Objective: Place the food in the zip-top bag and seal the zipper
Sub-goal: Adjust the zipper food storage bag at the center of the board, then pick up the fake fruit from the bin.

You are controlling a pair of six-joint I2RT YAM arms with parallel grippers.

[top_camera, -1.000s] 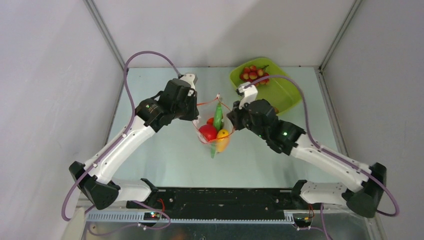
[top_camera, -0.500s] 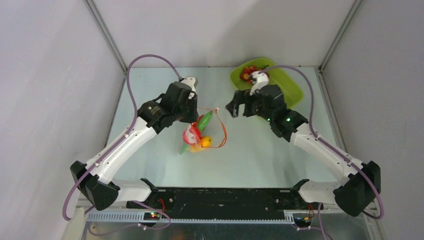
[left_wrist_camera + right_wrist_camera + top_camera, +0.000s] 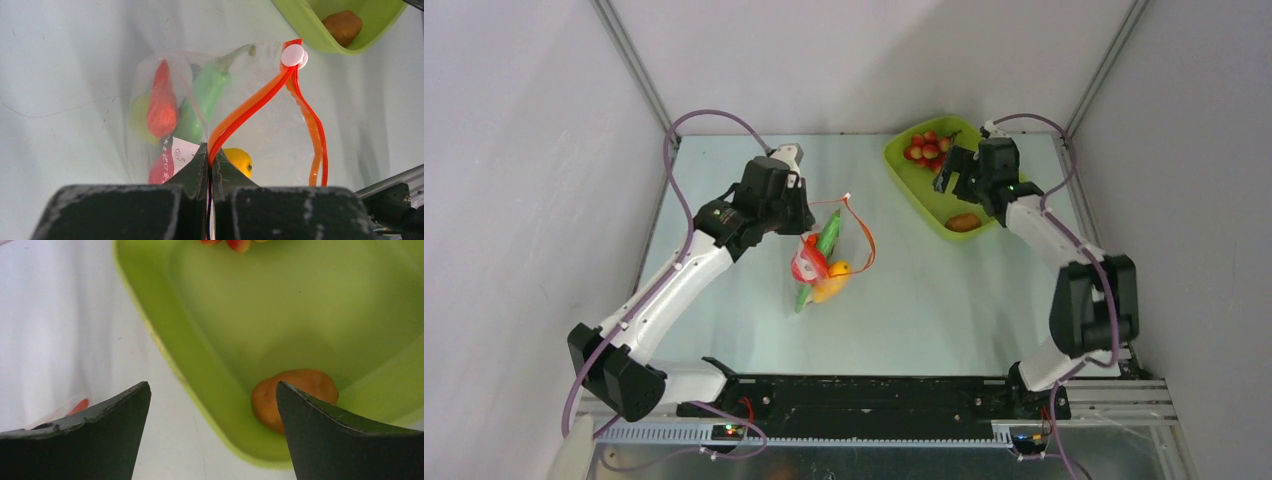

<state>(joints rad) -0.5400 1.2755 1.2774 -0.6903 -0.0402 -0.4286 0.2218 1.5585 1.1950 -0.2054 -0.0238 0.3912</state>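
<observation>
Pinching the zipper [image 3: 250, 107], left claw [image 3: 210, 156] partly covers a white, unreadable label [image 3: 179, 151].

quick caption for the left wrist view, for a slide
Left gripper pinches the orange-red zipper of the clear bag, toy food inside, mouth open.

Clear zip-top bag [image 3: 142, 75], orange zipper [image 3: 250, 107] open, holds food [image 3: 207, 92]; an orange-brown item [image 3: 295, 395] and grapes [image 3: 927, 148] lie in the tray [image 3: 210, 305].
</observation>
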